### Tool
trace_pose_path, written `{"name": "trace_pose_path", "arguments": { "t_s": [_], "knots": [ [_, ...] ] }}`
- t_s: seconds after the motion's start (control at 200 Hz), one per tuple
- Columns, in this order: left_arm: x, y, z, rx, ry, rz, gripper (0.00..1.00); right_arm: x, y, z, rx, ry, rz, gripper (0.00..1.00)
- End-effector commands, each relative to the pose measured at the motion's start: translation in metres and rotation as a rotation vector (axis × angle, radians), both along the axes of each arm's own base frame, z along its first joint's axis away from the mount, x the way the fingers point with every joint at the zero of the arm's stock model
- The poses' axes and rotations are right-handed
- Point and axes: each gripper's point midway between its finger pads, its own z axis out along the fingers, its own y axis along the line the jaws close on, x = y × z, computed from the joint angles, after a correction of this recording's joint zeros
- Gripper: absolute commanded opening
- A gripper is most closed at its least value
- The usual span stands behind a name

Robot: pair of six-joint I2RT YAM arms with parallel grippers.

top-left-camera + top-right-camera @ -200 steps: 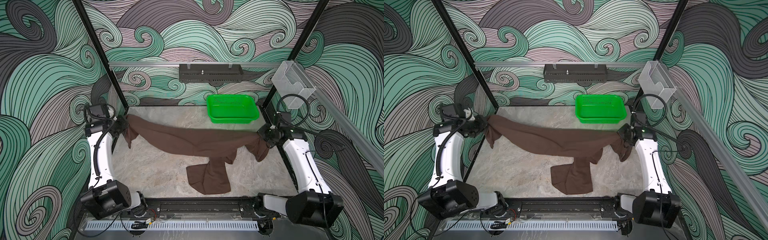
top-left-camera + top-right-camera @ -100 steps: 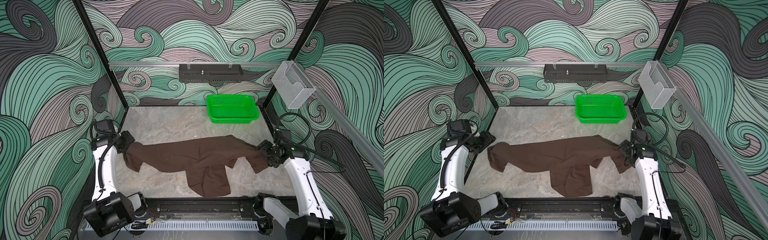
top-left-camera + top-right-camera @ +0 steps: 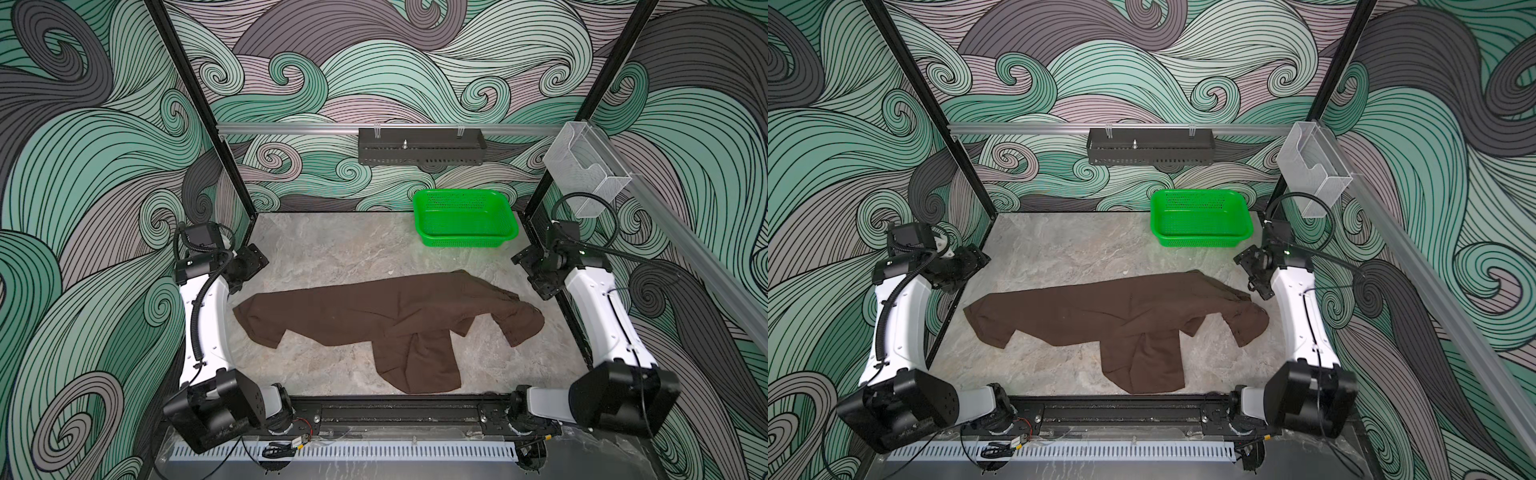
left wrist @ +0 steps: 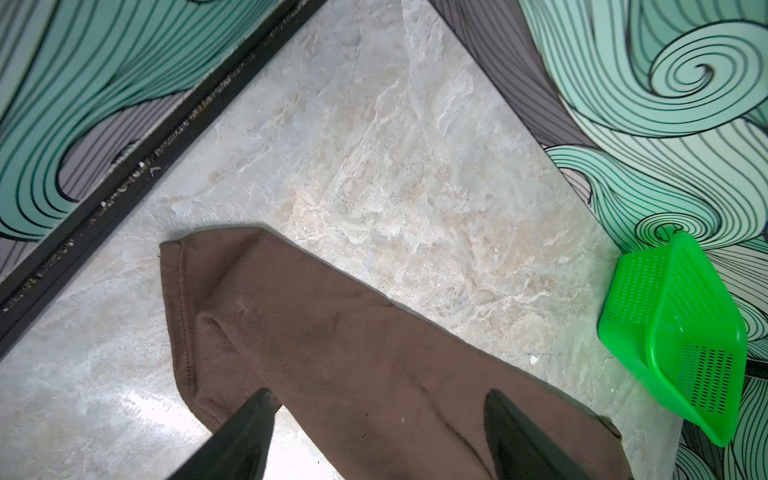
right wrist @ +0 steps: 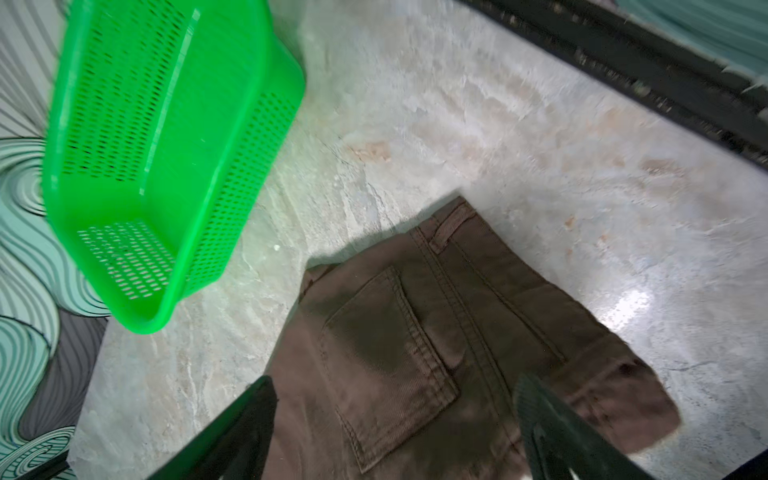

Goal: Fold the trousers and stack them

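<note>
Well outside the green basket, trousers.

You have let go on both sides: the left gripper and the right gripper, clamped on the trousers a second ago, now stand wide and clear of the cloth. The trousers, then strung in the air, now lie on the table from 9 to 3 o'clock, shifted toward 6 o'clock.

Plain chocolate-brown trousers, a grey-beige marbled tabletop, a bright green perforated basket, and teal-and-grey swirl-patterned walls.
</note>
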Motion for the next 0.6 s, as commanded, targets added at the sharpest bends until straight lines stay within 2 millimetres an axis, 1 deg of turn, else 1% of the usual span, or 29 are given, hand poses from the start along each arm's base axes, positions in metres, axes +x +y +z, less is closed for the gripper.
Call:
{"name": "trace_pose_path", "arguments": {
  "t_s": [0.0,0.08,0.11,0.12,0.135,0.22,0.35,0.595],
  "knots": [
    [-0.002,0.000,-0.025,-0.042,0.079,-0.005,0.83,0.014,0.015,-0.011,0.062,0.026,0.037,0.90],
    [-0.002,0.000,-0.042,-0.070,0.137,-0.007,0.83,0.016,0.023,-0.025,0.059,0.067,0.067,0.90],
    [-0.002,-0.002,-0.044,-0.078,0.147,-0.020,0.83,0.016,0.026,-0.030,0.059,0.080,0.077,0.90],
    [-0.001,-0.002,-0.051,-0.089,0.170,-0.025,0.83,0.016,0.027,-0.031,0.059,0.083,0.080,0.90],
    [-0.001,-0.003,-0.057,-0.100,0.189,-0.028,0.83,0.016,0.028,-0.034,0.061,0.088,0.082,0.91],
    [-0.004,-0.005,-0.075,-0.140,0.267,-0.032,0.83,0.013,0.033,-0.046,0.063,0.108,0.089,0.91],
    [-0.008,-0.004,-0.105,-0.159,0.340,-0.028,0.83,0.011,0.035,-0.060,0.068,0.129,0.089,0.91],
    [-0.013,-0.010,-0.143,-0.210,0.417,-0.033,0.83,0.014,0.037,-0.082,0.077,0.188,0.101,0.92]
  ]
}}
